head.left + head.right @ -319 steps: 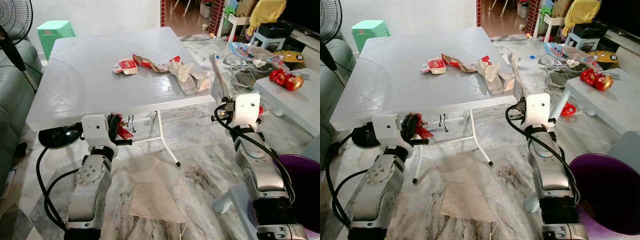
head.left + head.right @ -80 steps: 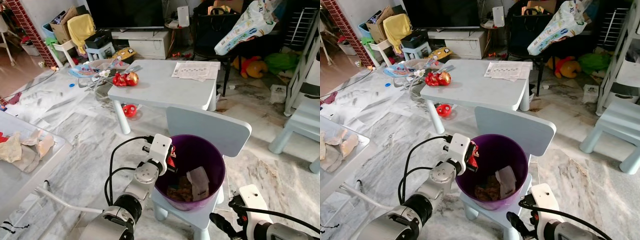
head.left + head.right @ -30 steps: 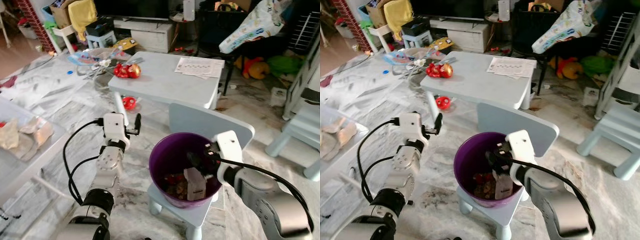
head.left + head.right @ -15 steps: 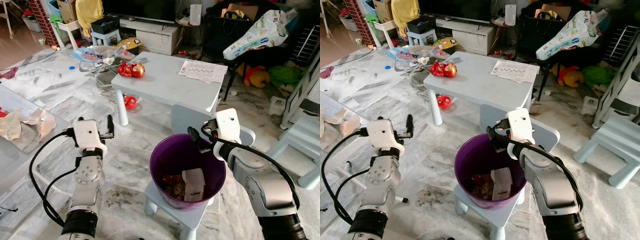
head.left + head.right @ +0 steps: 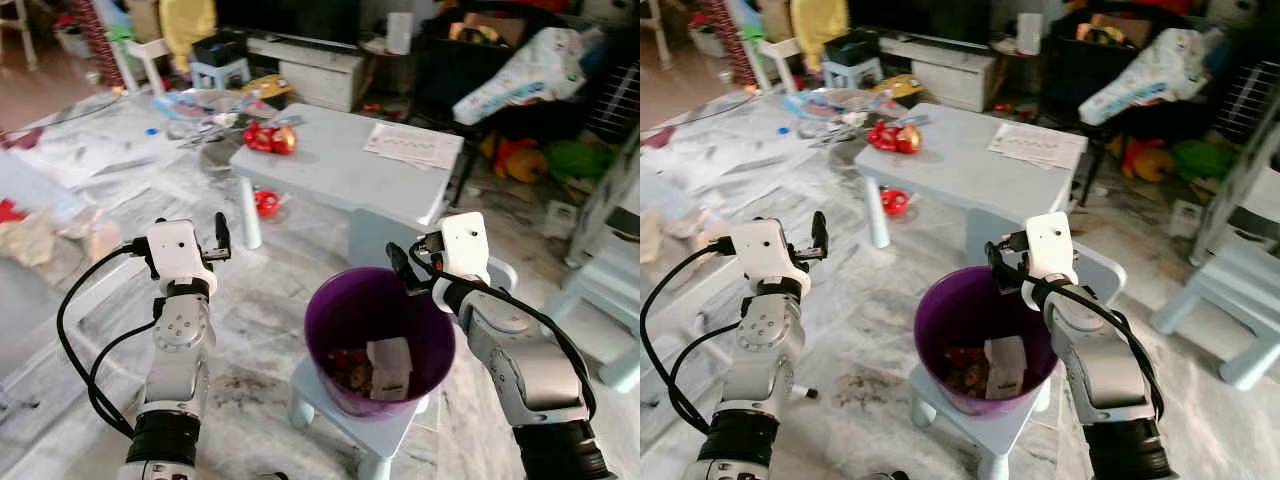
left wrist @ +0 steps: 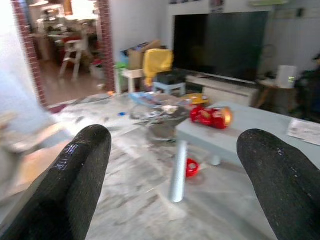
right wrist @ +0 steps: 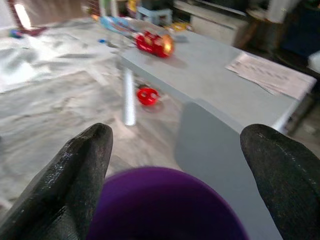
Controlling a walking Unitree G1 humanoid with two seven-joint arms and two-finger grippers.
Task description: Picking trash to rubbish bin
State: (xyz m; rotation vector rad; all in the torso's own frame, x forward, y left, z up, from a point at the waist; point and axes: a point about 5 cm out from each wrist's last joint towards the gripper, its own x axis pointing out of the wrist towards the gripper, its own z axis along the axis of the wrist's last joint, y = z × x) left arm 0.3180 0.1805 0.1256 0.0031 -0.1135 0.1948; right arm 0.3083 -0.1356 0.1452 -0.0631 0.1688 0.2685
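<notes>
A purple bin [image 5: 323, 330] stands on a small pale chair [image 5: 375, 234]. Inside it lie a red wrapper [image 5: 345, 358], a white crumpled piece [image 5: 389, 364] and brown scraps. My right gripper [image 5: 400, 270] hovers at the bin's far rim, open and empty; the purple rim [image 7: 165, 200] shows below its spread fingers [image 7: 85, 165]. My left gripper [image 5: 221, 234] is raised to the left of the bin, open, with nothing between its fingers [image 6: 75, 170]. More crumpled trash [image 5: 28, 236] lies blurred on the white table at the far left.
Behind the bin is a low grey table [image 5: 340, 180] with red toys [image 5: 271, 138] and papers [image 5: 413, 145]. A red object [image 5: 264, 203] lies on the marble floor under it. A pale stool [image 5: 1230, 300] stands at the right. Clutter and a TV unit line the back.
The left gripper let its red wrapper go into the bin and drew back to the left. My right gripper rose out of the bin to its far rim. Camera shifted slightly.
</notes>
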